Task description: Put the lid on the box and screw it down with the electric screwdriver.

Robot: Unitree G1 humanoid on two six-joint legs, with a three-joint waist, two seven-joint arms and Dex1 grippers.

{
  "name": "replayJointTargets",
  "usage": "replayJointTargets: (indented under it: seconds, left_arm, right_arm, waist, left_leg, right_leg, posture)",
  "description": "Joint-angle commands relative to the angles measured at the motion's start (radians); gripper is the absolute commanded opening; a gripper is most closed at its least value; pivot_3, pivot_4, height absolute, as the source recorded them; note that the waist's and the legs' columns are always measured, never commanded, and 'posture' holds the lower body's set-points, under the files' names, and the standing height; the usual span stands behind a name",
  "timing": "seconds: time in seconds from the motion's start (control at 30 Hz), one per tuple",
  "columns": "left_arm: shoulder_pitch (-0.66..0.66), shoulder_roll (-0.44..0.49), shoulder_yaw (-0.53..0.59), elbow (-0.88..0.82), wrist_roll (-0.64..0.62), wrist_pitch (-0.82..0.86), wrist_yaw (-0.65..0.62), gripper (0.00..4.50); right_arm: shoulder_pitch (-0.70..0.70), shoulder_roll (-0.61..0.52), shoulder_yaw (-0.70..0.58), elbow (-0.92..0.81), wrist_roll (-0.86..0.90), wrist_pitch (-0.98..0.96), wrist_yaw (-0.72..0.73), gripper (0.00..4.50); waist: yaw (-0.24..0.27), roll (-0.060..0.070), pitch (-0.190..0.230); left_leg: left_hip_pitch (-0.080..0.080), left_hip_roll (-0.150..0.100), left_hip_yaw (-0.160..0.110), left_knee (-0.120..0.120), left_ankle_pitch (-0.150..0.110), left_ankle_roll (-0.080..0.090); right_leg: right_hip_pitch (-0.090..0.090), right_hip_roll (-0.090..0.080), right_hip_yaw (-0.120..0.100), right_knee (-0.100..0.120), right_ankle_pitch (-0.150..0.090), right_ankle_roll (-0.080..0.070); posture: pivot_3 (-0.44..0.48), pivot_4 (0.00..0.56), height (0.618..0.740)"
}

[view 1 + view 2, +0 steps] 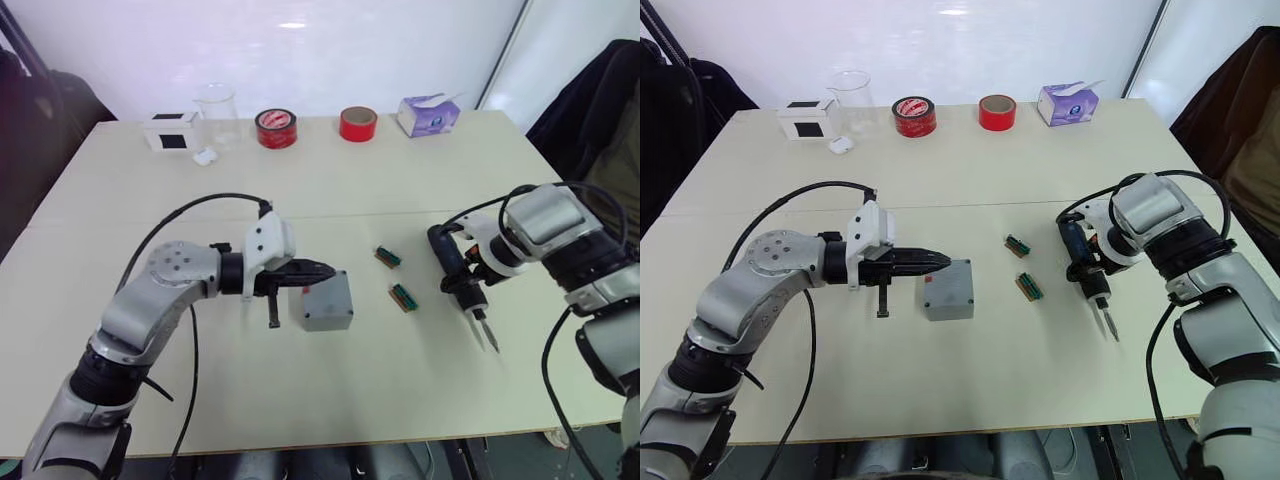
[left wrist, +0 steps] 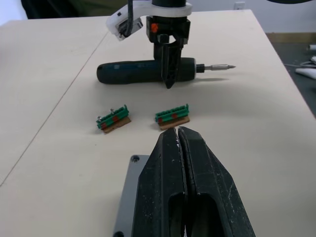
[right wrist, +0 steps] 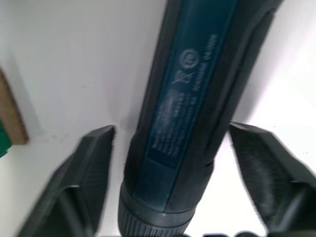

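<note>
The small grey box (image 1: pixel 328 320) stands at mid-table with the flat grey lid (image 1: pixel 320 293) lying on top of it; one corner screw hole of the lid (image 2: pixel 129 197) shows in the left wrist view. My left gripper (image 1: pixel 335 270) is shut, its tip over the lid, holding nothing. The electric screwdriver (image 1: pixel 463 280) lies on the table to the right, bit pointing toward the near edge. My right gripper (image 3: pixel 173 148) is open and straddles its black body, with a gap on each side of the fingers (image 3: pixel 89 168).
Two small green terminal blocks (image 1: pixel 388 257) (image 1: pixel 402 297) lie between box and screwdriver. Along the far edge stand a white box with a black face (image 1: pixel 170 132), a glass beaker (image 1: pixel 216 115), two red tape rolls (image 1: pixel 276 128) (image 1: pixel 358 124) and a tissue pack (image 1: pixel 428 114).
</note>
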Motion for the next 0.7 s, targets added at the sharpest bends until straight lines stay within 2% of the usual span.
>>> replayJointTargets:
  seconds: [0.03, 0.1, 0.23, 0.33, 0.43, 0.5, 0.6, 0.7]
  left_arm:
    - [0.006, 0.019, 0.026, -0.027, 0.011, -0.027, 0.001, 0.00]
    - [0.004, 0.024, 0.026, -0.024, 0.012, -0.027, -0.004, 0.00]
    - [0.004, 0.038, 0.031, -0.011, 0.012, -0.025, -0.016, 0.00]
    - [0.013, 0.054, 0.029, 0.009, 0.017, -0.023, -0.028, 0.00]
    - [0.019, 0.063, 0.033, 0.020, 0.014, -0.028, -0.038, 0.00]
    - [0.019, 0.064, 0.021, 0.037, 0.021, -0.029, -0.048, 0.00]
    - [0.020, 0.068, 0.009, 0.052, 0.024, -0.034, -0.065, 0.00]
    - [0.017, 0.068, 0.004, 0.065, 0.024, -0.033, -0.080, 0.00]
  right_arm:
    - [-0.015, 0.031, -0.061, 0.014, 0.018, 0.023, -0.013, 2.10]
    - [-0.019, 0.030, -0.094, 0.005, 0.021, 0.032, -0.024, 1.81]
    - [-0.042, 0.024, -0.177, -0.049, 0.037, 0.068, -0.054, 1.79]
    - [-0.029, -0.011, -0.276, -0.227, 0.097, 0.055, -0.037, 1.79]
    - [0.000, -0.015, -0.348, -0.331, 0.120, 0.043, -0.058, 1.79]
    - [0.075, 0.081, -0.560, -0.475, 0.172, -0.146, -0.084, 1.79]
    - [0.149, 0.258, -0.799, -0.611, 0.239, -0.329, -0.163, 1.79]
    - [0.218, 0.380, -0.880, -0.687, 0.230, -0.499, -0.262, 1.79]
  waist:
    - [-0.001, 0.000, 0.000]
    - [-0.001, 0.000, 0.000]
    - [0.001, 0.001, 0.001]
    - [0.005, 0.002, 0.001]
    - [0.005, 0.003, 0.002]
    - [0.005, 0.003, 0.002]
    - [0.000, 0.003, 0.002]
    - [0.004, 0.003, 0.002]
  left_leg:
    - [0.000, 0.000, 0.000, 0.000, 0.000, 0.000]
    - [0.000, 0.000, 0.000, 0.000, 0.000, 0.000]
    - [-0.001, 0.000, 0.000, 0.000, 0.000, 0.000]
    - [-0.002, 0.000, 0.000, 0.000, 0.000, 0.000]
    - [-0.003, 0.000, 0.001, 0.000, 0.000, 0.000]
    - [-0.004, 0.000, 0.000, 0.000, 0.000, 0.000]
    - [-0.003, 0.000, 0.000, 0.000, 0.000, 0.000]
    - [-0.003, 0.000, 0.000, -0.001, 0.000, 0.000]
  right_leg:
    - [0.000, 0.000, 0.000, 0.000, 0.000, 0.000]
    - [0.000, 0.000, 0.000, 0.000, 0.000, 0.000]
    - [-0.001, 0.000, 0.000, 0.001, 0.000, 0.000]
    - [-0.003, 0.000, 0.000, 0.001, 0.000, 0.000]
    - [-0.005, 0.000, 0.000, 0.001, 0.000, 0.000]
    - [-0.004, 0.000, 0.000, 0.001, 0.000, 0.000]
    - [-0.003, 0.000, 0.000, 0.001, 0.000, 0.000]
    - [-0.005, 0.001, 0.001, 0.003, 0.000, 0.000]
  posture:
    - [0.000, 0.150, 0.740]
    - [0.000, 0.150, 0.740]
    - [0.000, 0.150, 0.740]
    - [0.000, 0.150, 0.740]
    - [0.000, 0.150, 0.740]
    - [0.000, 0.150, 0.740]
    - [0.000, 0.150, 0.740]
    - [0.000, 0.150, 0.740]
